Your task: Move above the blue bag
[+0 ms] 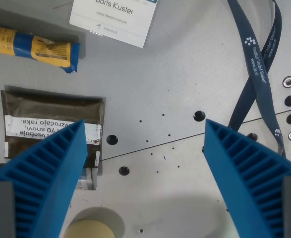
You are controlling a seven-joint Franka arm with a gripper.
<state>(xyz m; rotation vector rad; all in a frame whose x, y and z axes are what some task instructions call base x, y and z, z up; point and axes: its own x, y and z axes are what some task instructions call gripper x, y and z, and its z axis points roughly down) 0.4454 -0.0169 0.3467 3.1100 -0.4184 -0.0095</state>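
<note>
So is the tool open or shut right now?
Open. The tool has its two blue fingers spread far apart, bare table between them and nothing held.

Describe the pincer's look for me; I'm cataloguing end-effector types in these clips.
The pincer has two bright blue fingers, wedge-shaped and tapering to points, with ribbed, ladder-like slots across their faces. Each is mounted on a plain grey block at the bottom edge. No cables or markings show.
</note>
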